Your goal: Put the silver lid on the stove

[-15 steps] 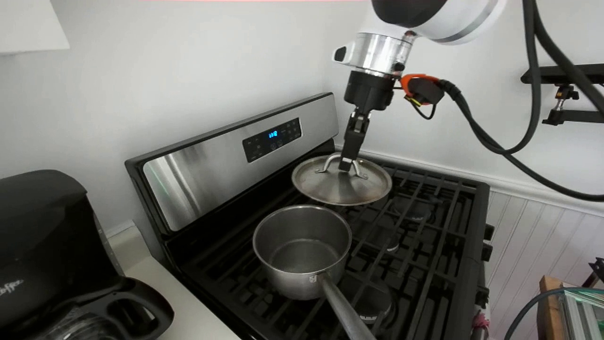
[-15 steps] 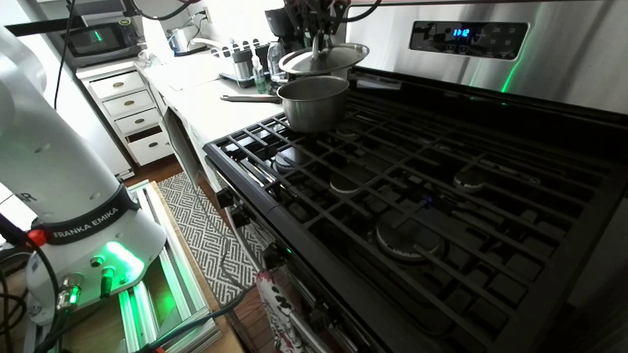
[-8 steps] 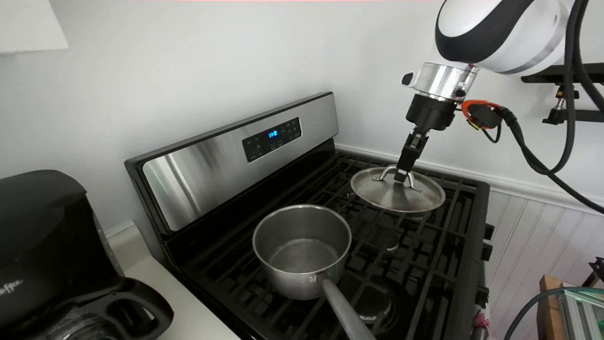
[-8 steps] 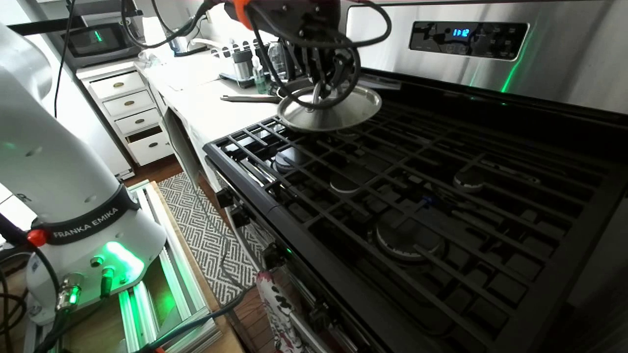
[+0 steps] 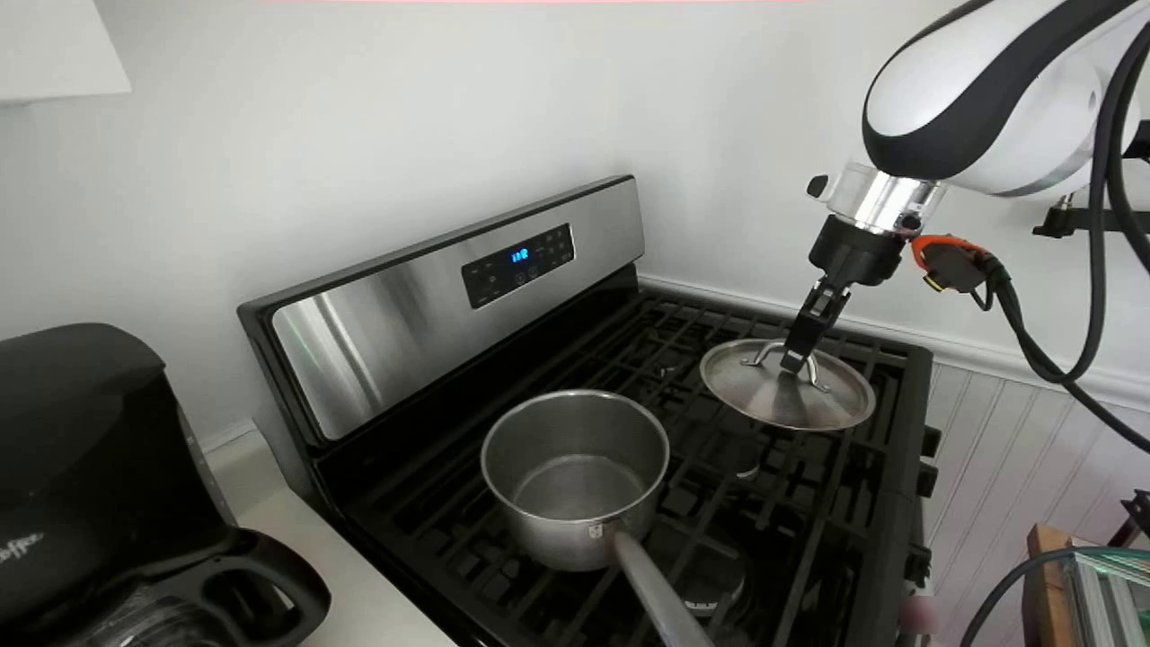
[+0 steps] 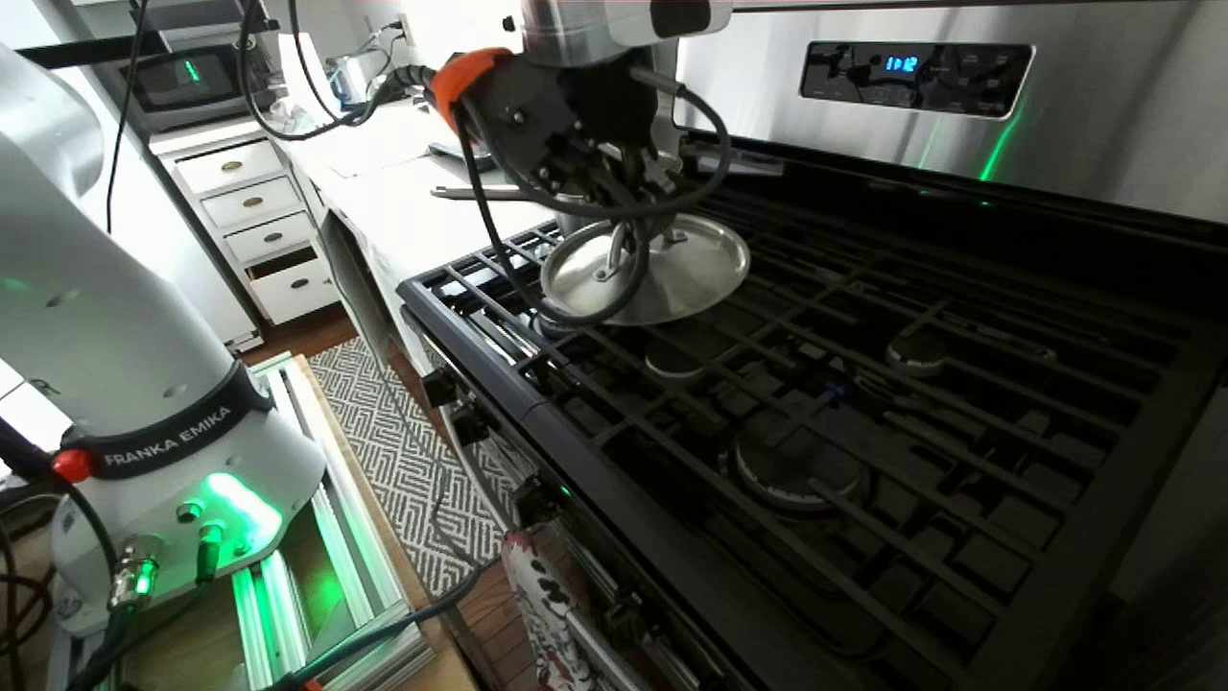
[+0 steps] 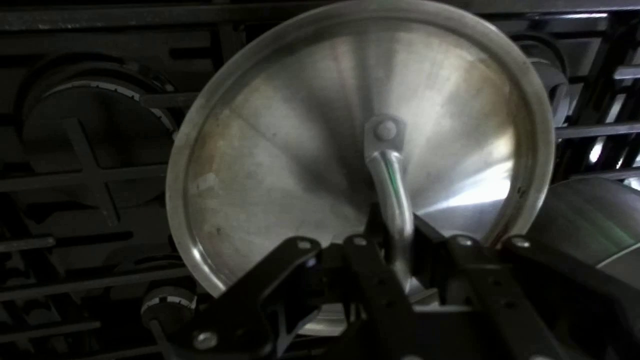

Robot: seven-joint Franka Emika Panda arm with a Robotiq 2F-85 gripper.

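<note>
I judge that the placing step is in hand. My pincer (image 7: 398, 237) is gripping the handle (image 7: 390, 175) of the lid (image 5: 782, 404), and the lid is over the stove (image 5: 755, 512), near the pot (image 5: 575, 485) but not above it. Whether it touches the stove, I cannot tell; it looks to me a little tilted. The next move should be to go down gently until the lid rests flat, then to release the handle and rise straight, so that nothing is pulled along. As for obstacles, the pot is the nearest one, so I should not drift toward it. In an exterior view my cable (image 6: 478, 192) hangs in a loop across the lid, near the pot, and it might catch the handle. The coffee maker (image 5: 81, 431) stands on the opposite side of the pot from the lid, and the towel (image 6: 549, 614) hangs well apart from the pot; these two should not disturb me.
</note>
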